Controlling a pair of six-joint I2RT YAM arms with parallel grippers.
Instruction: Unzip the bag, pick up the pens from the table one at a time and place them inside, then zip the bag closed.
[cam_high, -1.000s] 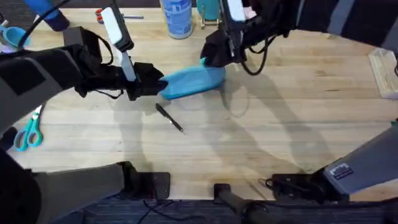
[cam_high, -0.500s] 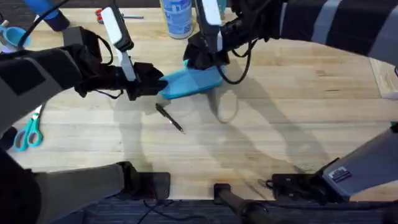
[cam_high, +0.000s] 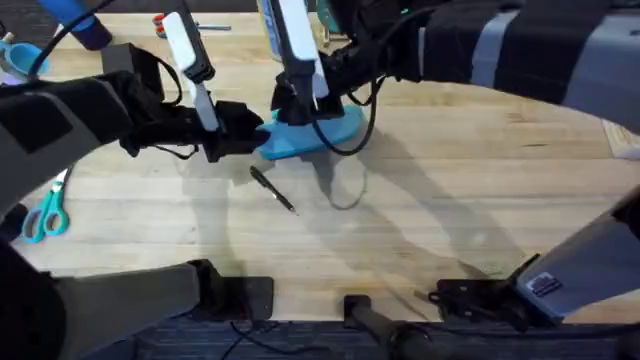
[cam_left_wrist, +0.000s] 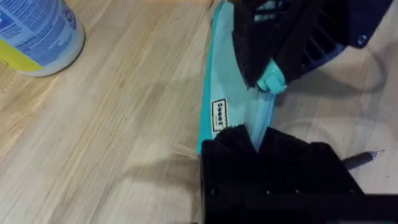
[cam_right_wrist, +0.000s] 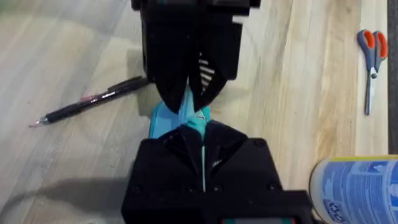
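pale plank wood makes up the table (cam_high: 450, 190), the largest thing in sight. on it lies the bag (cam_high: 325, 132), a turquoise fabric pouch, caught between the two grippers, close together near one end. the left gripper (cam_high: 252, 133) has its jaws pressed together on the pouch's end, the fabric pinched in a fold between the black fingers (cam_left_wrist: 233, 146); a small printed label sits on the cloth just beyond those jaws. the right gripper (cam_high: 292, 112) stands over the pouch close to the other arm's jaws, its own jaws shut on the turquoise fabric along the zipper line, with a light-blue bit of the pouch bunched at its tips. a blue-and-white container (cam_high: 285, 28) stands on the far side of the pouch, well apart from both sets of jaws. teal-handled scissors (cam_high: 45, 215) lie far off beyond the left arm. one dark pen (cam_high: 272, 188) lies on the wood just beside the left jaws, apart from the pouch and touched by neither gripper.
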